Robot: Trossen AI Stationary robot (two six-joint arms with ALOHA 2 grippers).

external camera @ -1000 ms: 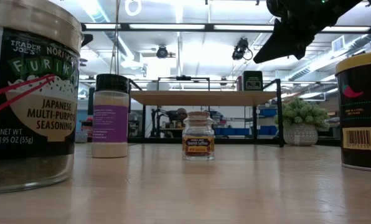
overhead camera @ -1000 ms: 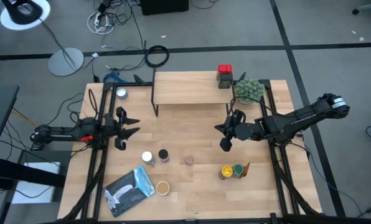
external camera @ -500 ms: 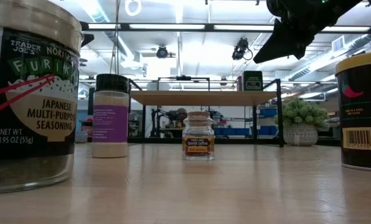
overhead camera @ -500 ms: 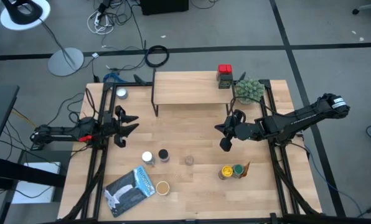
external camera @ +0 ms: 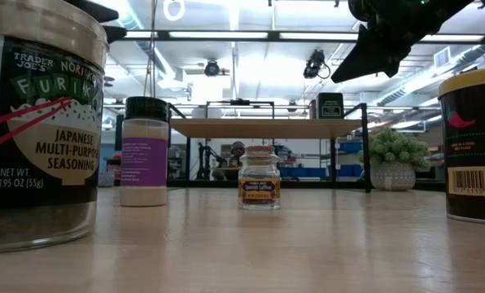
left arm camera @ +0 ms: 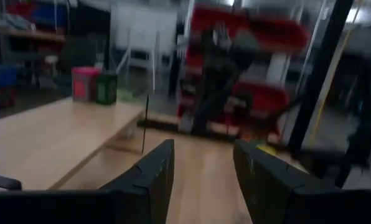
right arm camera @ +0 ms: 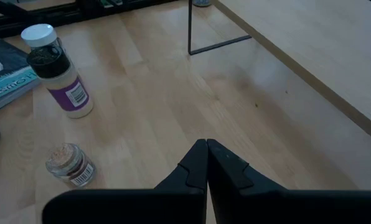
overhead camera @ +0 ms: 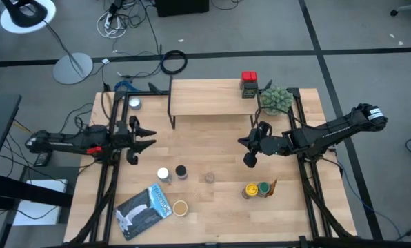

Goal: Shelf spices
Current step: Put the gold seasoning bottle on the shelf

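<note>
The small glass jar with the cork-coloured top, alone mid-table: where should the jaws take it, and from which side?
Probably from above, closing on the small glass jar's body just below its narrower top. It stands upright, apart from the black-capped bottle, so there is room on both sides. It is squat, so a side approach would bring the jaws near the tabletop. The right gripper, shut, is closest but must open first.
</note>
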